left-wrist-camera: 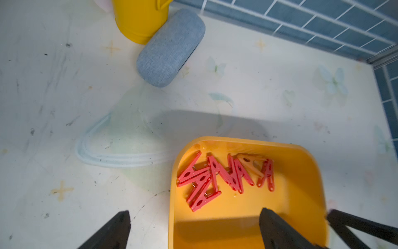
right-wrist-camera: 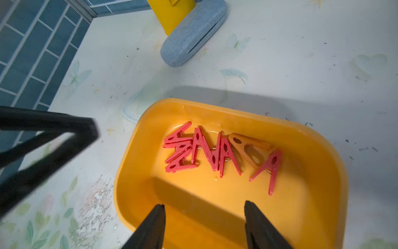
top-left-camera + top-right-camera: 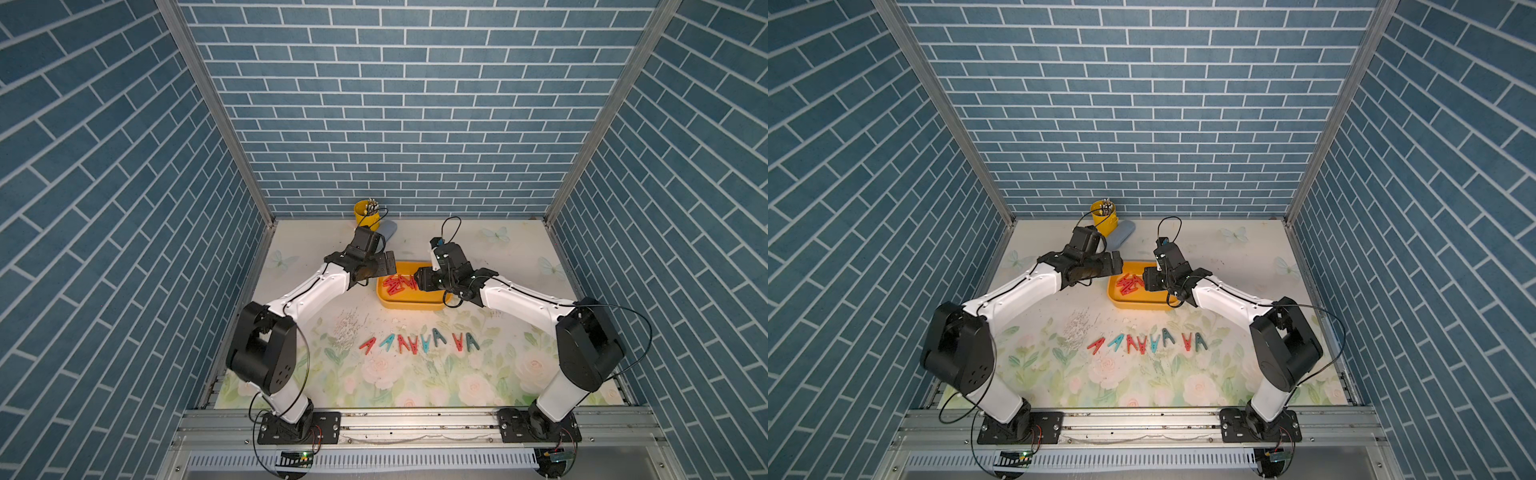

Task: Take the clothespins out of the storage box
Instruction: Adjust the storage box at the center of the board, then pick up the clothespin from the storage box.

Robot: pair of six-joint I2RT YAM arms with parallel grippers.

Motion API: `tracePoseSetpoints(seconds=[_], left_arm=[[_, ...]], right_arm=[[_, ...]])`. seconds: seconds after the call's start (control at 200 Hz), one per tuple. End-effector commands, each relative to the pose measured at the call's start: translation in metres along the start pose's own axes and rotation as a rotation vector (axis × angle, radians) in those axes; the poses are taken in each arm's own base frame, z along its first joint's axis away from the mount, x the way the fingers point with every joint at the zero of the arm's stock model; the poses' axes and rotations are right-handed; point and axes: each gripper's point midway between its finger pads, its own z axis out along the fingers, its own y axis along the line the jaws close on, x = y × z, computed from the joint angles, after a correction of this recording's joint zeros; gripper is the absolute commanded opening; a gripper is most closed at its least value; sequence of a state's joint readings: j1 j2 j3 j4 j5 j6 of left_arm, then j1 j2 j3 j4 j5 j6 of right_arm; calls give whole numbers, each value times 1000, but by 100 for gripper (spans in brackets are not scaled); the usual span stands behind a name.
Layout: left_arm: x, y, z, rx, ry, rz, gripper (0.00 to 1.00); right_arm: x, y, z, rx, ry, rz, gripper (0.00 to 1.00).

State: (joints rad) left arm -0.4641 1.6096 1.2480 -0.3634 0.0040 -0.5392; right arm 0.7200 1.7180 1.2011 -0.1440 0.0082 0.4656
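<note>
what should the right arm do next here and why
Probably ease the right gripper forward and down onto the red clothespin at the end of the pile. Its jaws stand apart and empty over the tray, and that clothespin looks the least tangled, so likely the easiest to pinch.

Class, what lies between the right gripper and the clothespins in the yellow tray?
Only bare, shadowed floor of the yellow tray separates right gripper and clothespins, in the right wrist view.
</note>
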Motion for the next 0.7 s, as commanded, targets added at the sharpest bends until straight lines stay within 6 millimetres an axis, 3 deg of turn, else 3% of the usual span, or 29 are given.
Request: tracePoseSetpoints(seconds=[0.0,0.135,0.26,0.695], left_arm=[[-2,3,-17,8,-36,-35,100],[-11,4,-39,19,-100,-63,100],[-13,3,-52,36,-122,-53,100],[-17,26,-60,59,-201,-177,100]], right_arm=[[6,-8,14,54,47,-74,45],[14,-13,33,61,109,-92,33],[22,-25,46,71,154,-72,32],[37,-43,73,68,227,-79,27]])
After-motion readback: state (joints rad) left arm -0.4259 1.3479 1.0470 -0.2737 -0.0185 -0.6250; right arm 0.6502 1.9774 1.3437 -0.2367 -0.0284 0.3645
